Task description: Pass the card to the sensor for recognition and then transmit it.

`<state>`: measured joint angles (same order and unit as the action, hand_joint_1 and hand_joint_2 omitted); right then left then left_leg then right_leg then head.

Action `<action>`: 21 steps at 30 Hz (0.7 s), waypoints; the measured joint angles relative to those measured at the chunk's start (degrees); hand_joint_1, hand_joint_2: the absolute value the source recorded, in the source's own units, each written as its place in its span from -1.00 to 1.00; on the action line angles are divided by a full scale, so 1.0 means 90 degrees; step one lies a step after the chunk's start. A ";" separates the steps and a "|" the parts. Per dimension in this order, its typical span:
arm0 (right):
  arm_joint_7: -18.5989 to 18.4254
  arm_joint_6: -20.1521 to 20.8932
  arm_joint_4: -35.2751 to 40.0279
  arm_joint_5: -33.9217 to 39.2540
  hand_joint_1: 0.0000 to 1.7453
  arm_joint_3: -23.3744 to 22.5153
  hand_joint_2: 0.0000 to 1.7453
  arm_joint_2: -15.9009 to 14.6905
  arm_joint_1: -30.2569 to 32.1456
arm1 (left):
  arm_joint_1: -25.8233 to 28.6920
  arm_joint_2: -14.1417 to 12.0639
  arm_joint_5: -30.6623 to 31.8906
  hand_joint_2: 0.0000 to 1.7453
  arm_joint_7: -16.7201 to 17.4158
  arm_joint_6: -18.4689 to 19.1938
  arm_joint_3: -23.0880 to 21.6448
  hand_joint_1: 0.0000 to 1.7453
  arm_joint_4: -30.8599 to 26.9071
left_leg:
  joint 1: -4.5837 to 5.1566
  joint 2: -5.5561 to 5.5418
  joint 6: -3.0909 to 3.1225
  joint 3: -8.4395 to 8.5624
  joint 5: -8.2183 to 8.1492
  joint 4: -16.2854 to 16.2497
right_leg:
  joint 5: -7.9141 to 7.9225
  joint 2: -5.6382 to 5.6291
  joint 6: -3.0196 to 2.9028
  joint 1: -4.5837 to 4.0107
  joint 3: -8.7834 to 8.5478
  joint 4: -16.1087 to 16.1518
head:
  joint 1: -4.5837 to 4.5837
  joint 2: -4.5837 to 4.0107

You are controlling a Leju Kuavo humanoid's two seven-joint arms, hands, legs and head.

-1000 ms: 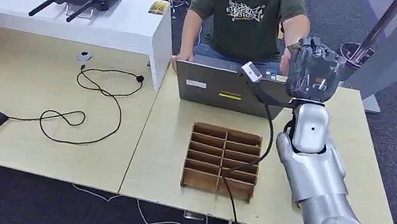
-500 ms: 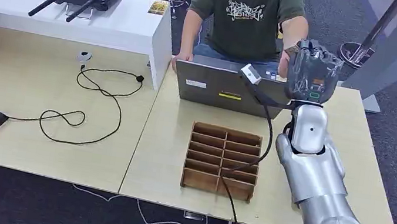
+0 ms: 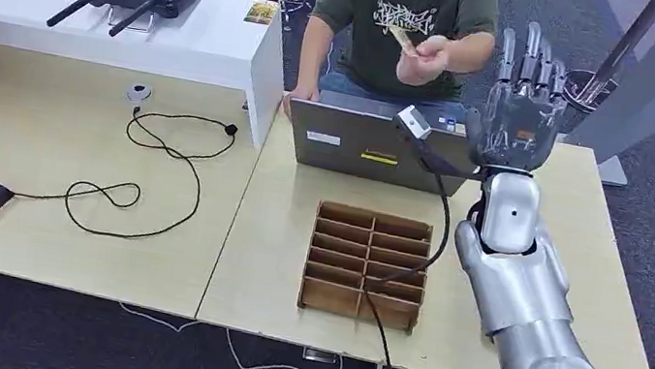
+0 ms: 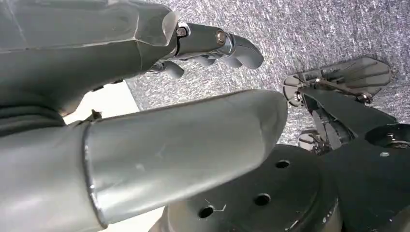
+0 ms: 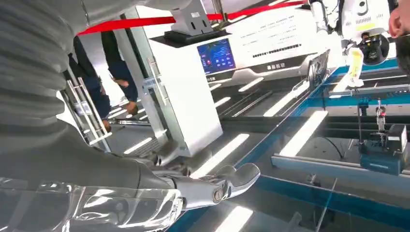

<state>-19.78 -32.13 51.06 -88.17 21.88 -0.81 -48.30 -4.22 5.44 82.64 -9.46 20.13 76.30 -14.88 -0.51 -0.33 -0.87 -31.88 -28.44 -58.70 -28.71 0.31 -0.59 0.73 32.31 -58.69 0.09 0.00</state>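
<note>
the right hand (image 3: 519,105) is raised above the far edge of the table (image 3: 286,237), fingers straight and spread apart, pointing upward, palm away from the camera, holding nothing; its silver forearm rises steeply from the lower right, wrist roughly upright; just beside it, to its left, a person's hand (image 3: 426,59) pinches the card (image 3: 398,37), which is apart from the robot's fingers; the card's long axis runs diagonally, its free end pointing up and to the left, toward the person's chest; below them stands a grey laptop (image 3: 373,145) with a small white sensor (image 3: 414,119) at its top edge, a black cable running down from it across the wooden divided tray (image 3: 367,265); in the left wrist view the left hand (image 4: 159,96) hangs over grey carpet, fingers loosely extended and apart, gripping nothing.
</note>
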 joint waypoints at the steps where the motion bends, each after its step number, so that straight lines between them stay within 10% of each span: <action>1: 0.0000 0.0000 -0.0002 0.0000 -1.00 0.0000 1.00 0.0000 0.0000 | 0.0000 0.0000 0.0000 -1.00 0.0000 0.0000 0.0000 -1.00 0.0002 | 0.0000 0.0000 0.0000 0.0000 0.0000 0.0000 | 0.0000 0.0000 0.0000 0.0000 0.0000 0.0000 | 0.0000 0.0000; 21: 0.0031 -0.0019 -0.0012 0.0000 -1.00 -0.0002 1.00 0.0000 0.0000 | 0.0001 0.0000 -0.0010 -1.00 -0.0005 0.0000 -0.0002 -1.00 0.0002 | 0.0000 0.0000 0.0000 0.0000 0.0000 0.0000 | 0.0000 0.0000 0.0000 0.0000 0.0000 0.0000 | 0.0002 0.0000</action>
<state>-19.50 -32.30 50.95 -88.17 21.86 -0.81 -48.30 -4.21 5.44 82.55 -9.51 20.13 76.28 -14.86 -0.51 -0.33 -0.87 -31.87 -28.44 -58.70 -28.71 0.31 -0.59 0.73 32.31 -58.69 0.11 0.00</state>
